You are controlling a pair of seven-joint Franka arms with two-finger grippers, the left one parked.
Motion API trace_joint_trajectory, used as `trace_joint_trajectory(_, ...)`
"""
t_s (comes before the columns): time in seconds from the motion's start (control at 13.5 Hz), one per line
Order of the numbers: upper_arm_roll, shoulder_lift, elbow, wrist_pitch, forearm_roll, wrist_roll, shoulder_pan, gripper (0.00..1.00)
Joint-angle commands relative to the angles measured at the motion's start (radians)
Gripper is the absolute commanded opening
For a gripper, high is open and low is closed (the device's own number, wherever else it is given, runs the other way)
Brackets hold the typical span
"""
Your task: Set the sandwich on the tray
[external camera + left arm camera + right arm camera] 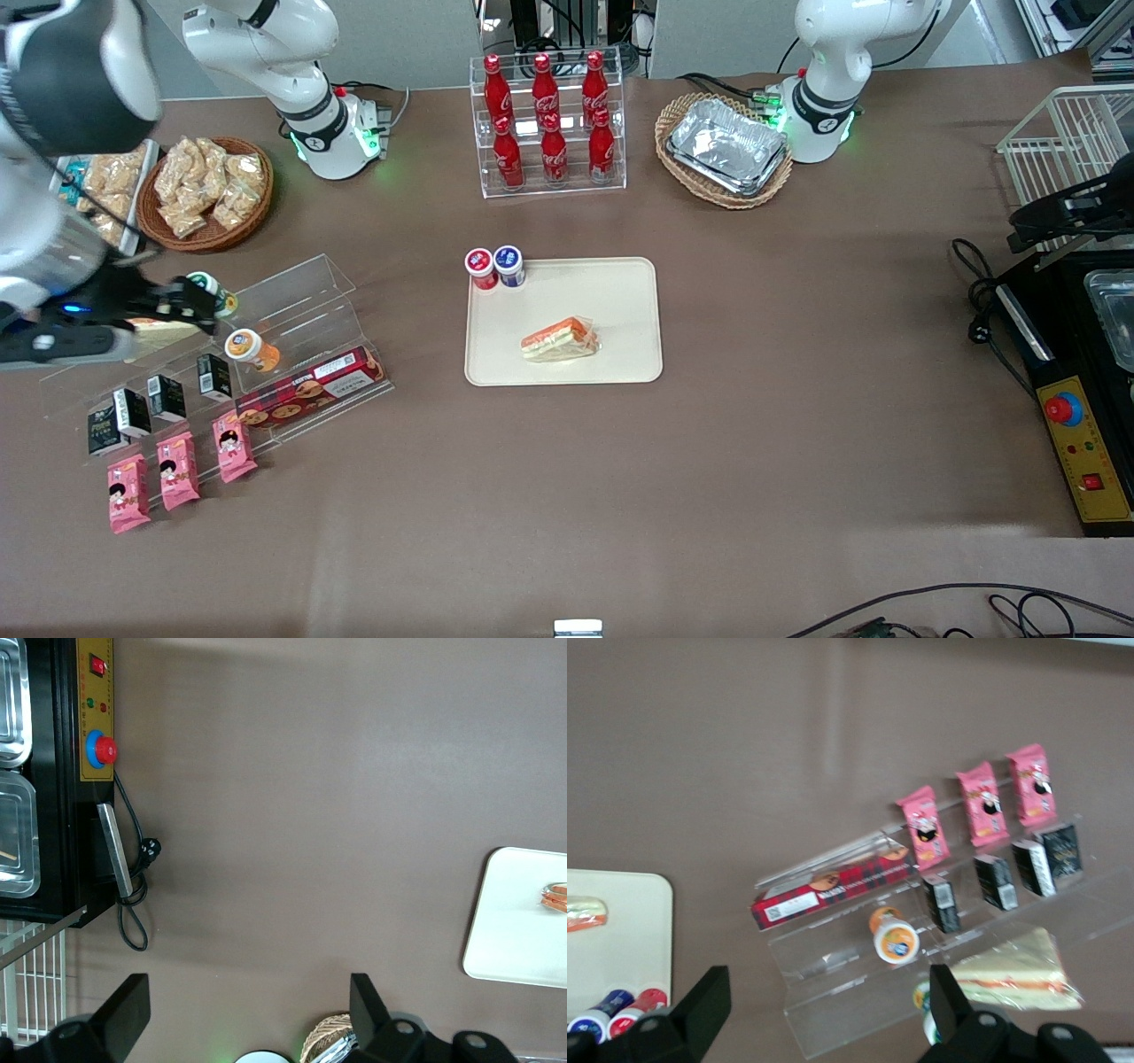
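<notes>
Since the tray (620, 283) lies at the table's middle with the sandwich (560, 339) already flat on it, the job looks done, and the gripper (824, 1014) hangs well away toward the working arm's end, fingers (704, 1005) apart and empty, above a clear rack (292, 306).

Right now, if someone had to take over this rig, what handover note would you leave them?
Gripper: open and empty, above the clear acrylic shelf toward the working arm's end of the table.
Sandwich: lying on the tray, well inside the rim.
Done: a sandwich is on the tray, with nothing gripping it.
Left: possibly nothing. A second wrapped sandwich lies on the shelf close to the gripper; I cannot tell whether it is wanted too.
</notes>
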Motion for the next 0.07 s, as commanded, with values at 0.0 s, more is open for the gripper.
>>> trace_joint_trajectory(0.0,-0.067,-0.038,0.030,-0.060,0.027,0.015,0.003,1.00)
